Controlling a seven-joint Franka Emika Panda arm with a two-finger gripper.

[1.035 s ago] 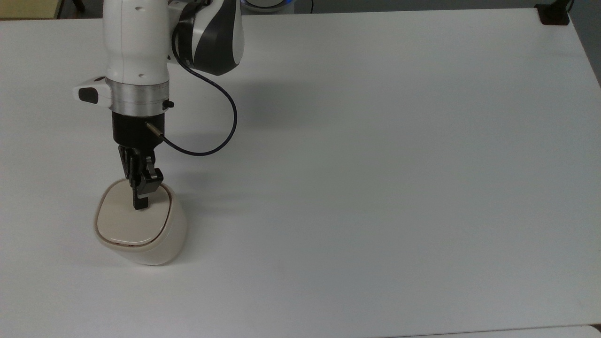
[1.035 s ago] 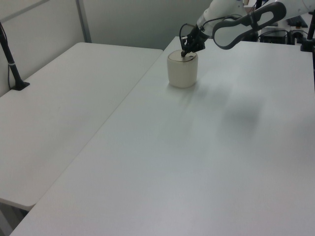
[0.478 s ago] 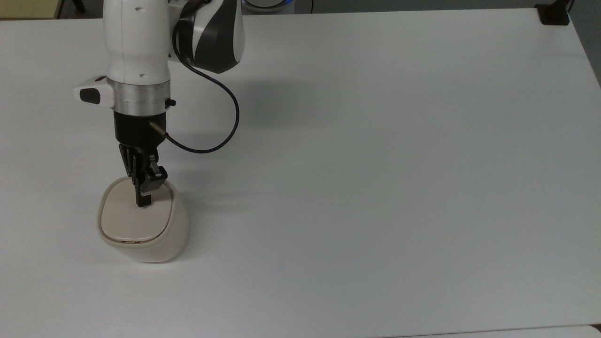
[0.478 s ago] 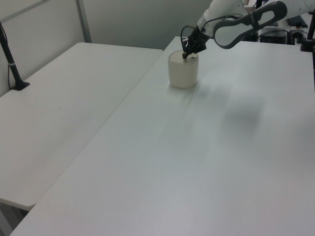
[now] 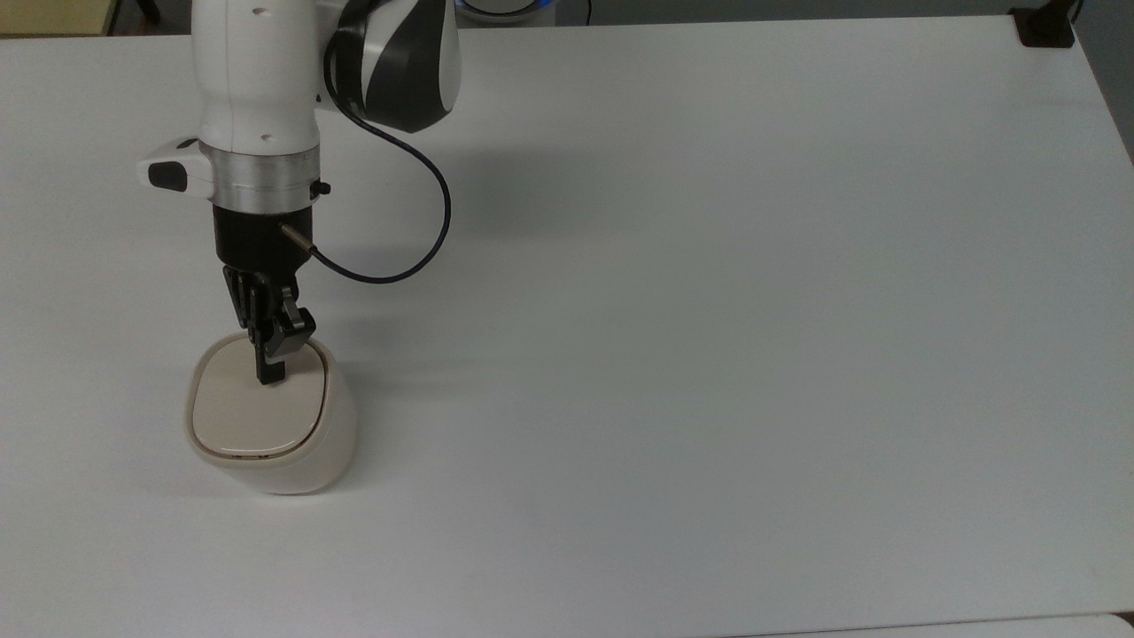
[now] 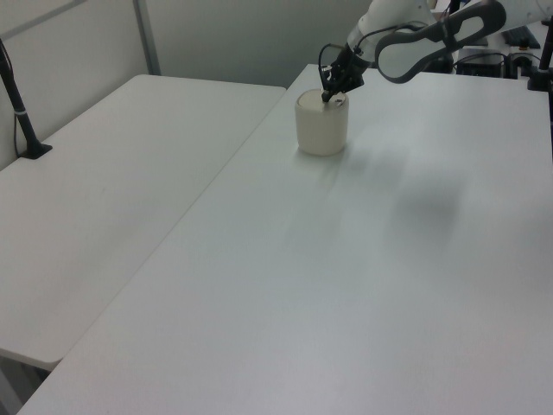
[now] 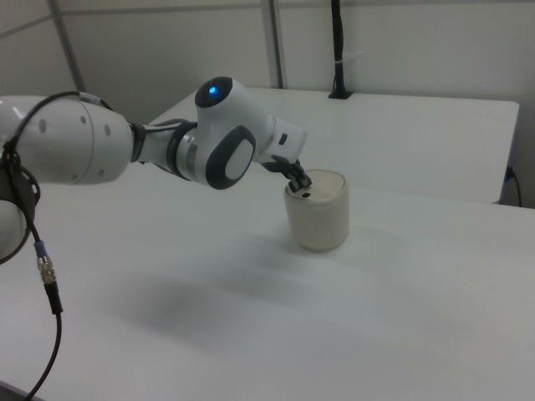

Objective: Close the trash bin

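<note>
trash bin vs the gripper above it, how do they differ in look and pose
The trash bin is cream and rounded; the gripper is black and narrow. The bin stands upright on the table, lid down flat; the gripper hangs from the arm, pointing down at the lid. Both sit at the top view's left.

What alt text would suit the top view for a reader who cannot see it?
A white robot arm's black gripper points down onto the flat lid of a cream trash bin, which looks closed, near the top view's left on a white table.
</note>
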